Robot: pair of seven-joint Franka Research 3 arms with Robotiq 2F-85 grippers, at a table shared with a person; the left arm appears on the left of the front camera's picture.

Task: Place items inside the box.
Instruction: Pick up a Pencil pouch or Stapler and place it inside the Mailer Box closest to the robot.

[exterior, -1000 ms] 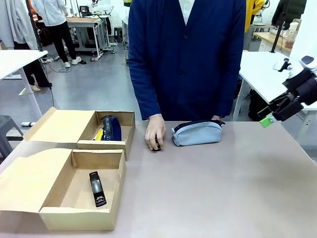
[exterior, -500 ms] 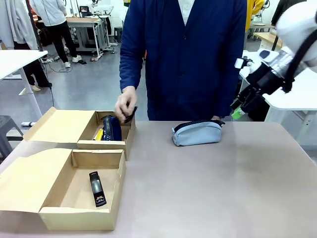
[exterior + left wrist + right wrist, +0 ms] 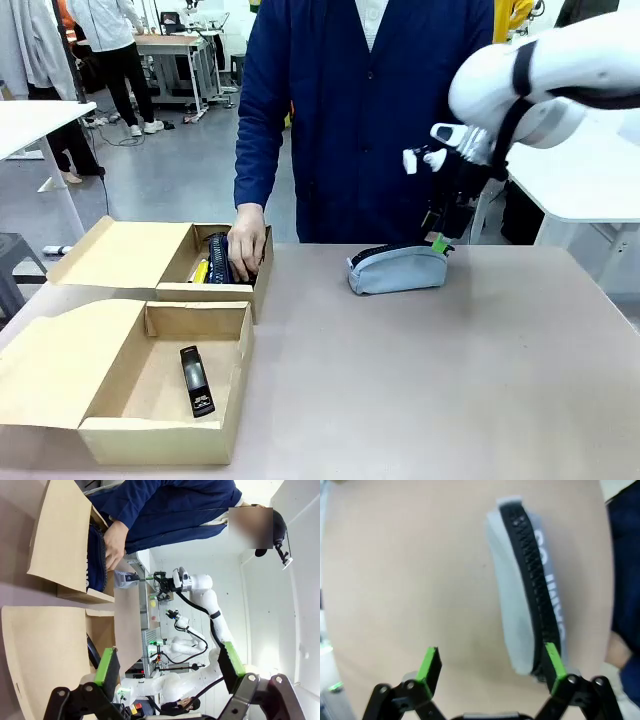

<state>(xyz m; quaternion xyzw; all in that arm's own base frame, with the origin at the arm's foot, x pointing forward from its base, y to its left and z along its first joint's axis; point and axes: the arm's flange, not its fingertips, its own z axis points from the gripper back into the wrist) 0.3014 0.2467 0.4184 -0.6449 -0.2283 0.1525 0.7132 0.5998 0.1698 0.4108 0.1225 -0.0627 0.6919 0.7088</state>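
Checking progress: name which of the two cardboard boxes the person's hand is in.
The far box: the person's hand is in it, at the navy pouch. The near box holds a black stapler.

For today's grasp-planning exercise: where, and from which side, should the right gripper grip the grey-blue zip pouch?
Probably across its middle, from above: the grey-blue zip pouch lies lengthwise on the table, zip uppermost, narrow enough for the open right gripper to straddle.
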